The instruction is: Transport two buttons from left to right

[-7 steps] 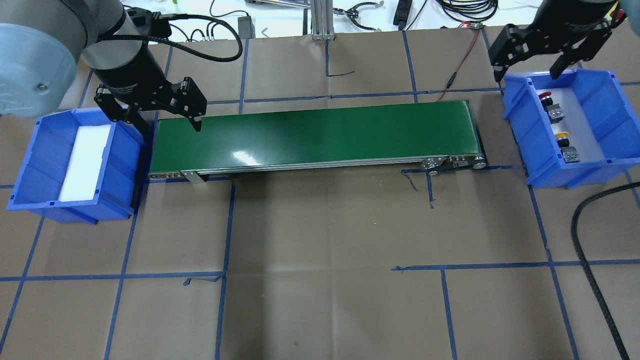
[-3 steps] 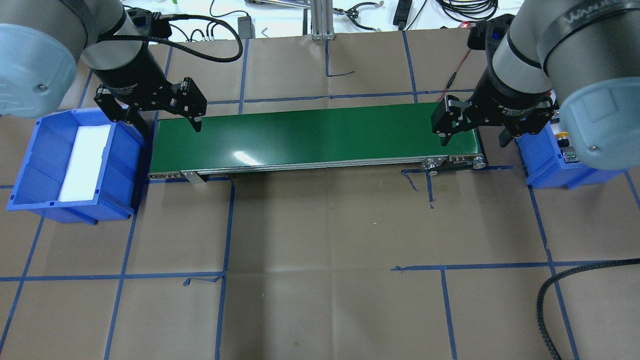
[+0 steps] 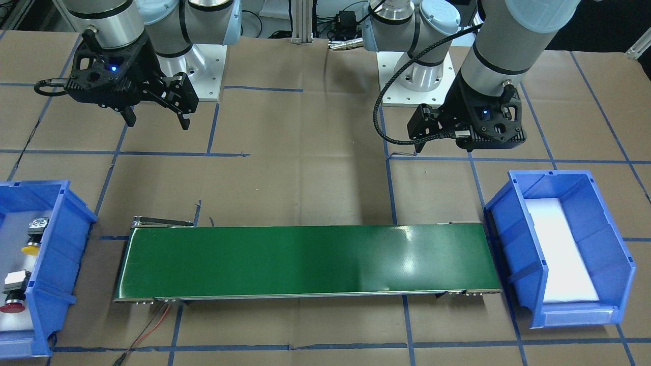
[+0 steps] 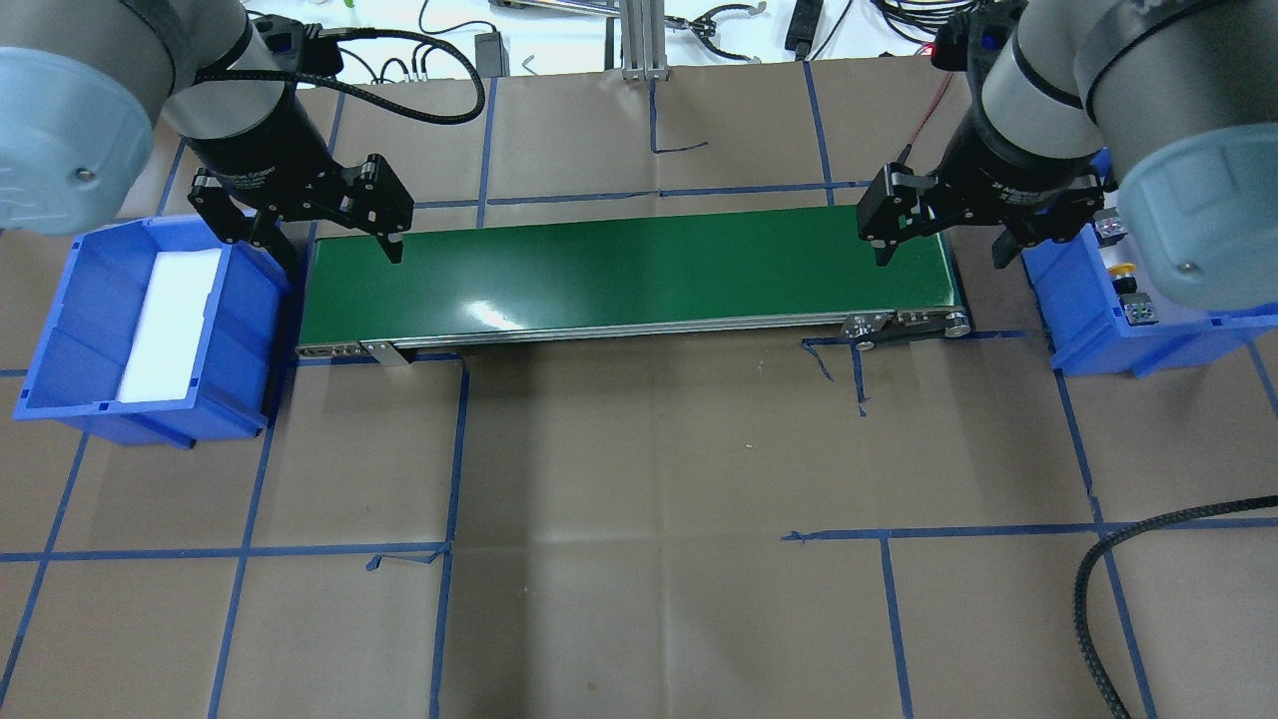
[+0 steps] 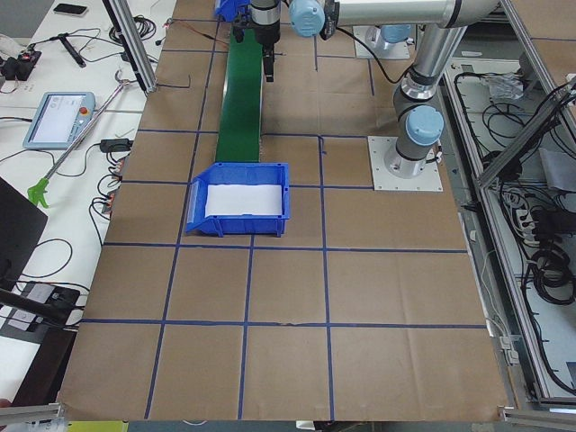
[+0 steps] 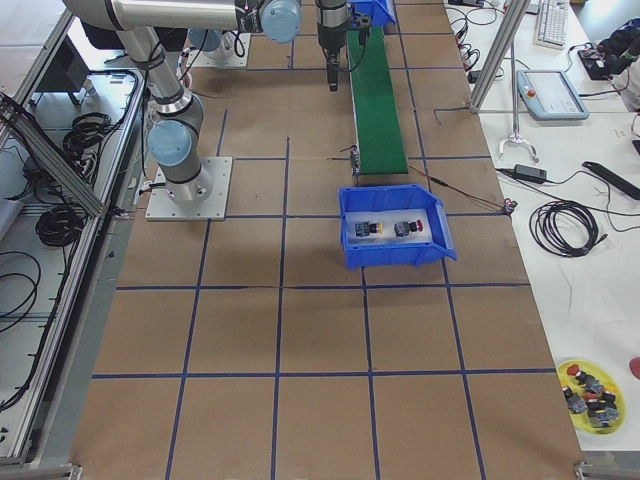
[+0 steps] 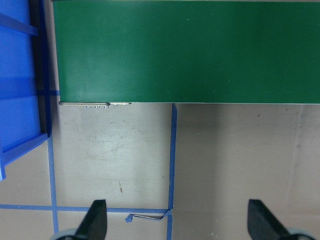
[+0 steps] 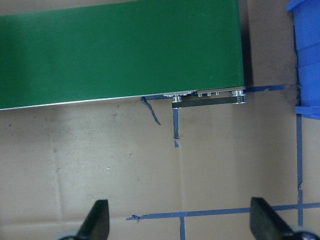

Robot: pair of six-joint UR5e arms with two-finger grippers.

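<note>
The yellow button (image 3: 30,249) and the red button (image 3: 12,306) are seen lying a little apart from each other in the blue bin (image 3: 66,229) at the right end of the green belt (image 4: 629,275). The right gripper (image 4: 943,260) is held in the air near that end, its fingers spread wide with nothing between them. The left gripper (image 4: 339,255) is held near the other end, beside a second blue bin (image 4: 60,310), likewise spread wide and empty.

blue bin (image 5: 236,226) at green belt's (image 5: 241,99) end
</note>
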